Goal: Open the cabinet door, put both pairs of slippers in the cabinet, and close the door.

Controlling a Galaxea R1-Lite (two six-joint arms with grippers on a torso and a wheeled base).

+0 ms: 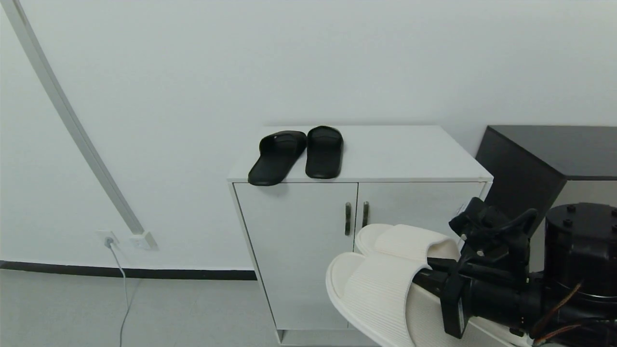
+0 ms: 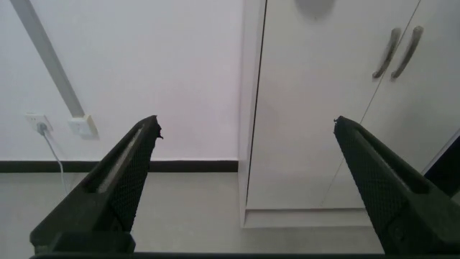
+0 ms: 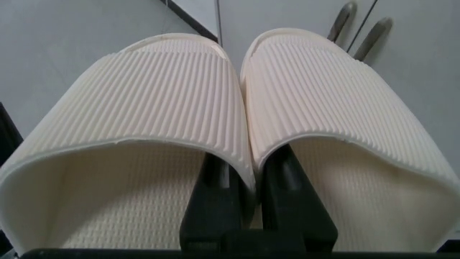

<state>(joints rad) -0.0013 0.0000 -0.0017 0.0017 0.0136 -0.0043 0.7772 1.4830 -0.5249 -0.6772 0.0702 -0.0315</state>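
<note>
The white cabinet (image 1: 294, 260) stands against the wall with both of its doors (image 1: 414, 202) shut, so by the look of things the opening step has not been done. The white slippers (image 1: 381, 289), a ribbed pair held side by side with toes pointing at the cabinet, hang in the air low in front of the right-hand door. The black slippers (image 1: 278, 158) lie on top of the cabinet towards its left end; the left one juts slightly past the front edge.

The right hand (image 3: 250, 194) has one finger inside each white slipper and pinches their two inner walls together, which carries the pair as one load. The left hand (image 2: 246, 122) is spread wide and holds nothing. It sits low and faces the cabinet's left front corner and the floor beside it. The two slim vertical handles (image 1: 355, 216) sit close together where the doors meet, just above the held pair.

The step in hand appears to be opening a door while the first pair is already carried. The free left hand is probably the one to do it. It would need to rise and shift towards the handles, close on one narrow bar without catching its neighbour, and pull along the door's arc. The loaded right hand likely has to draw back, since the white slippers sit in the path a door would swing through
</note>
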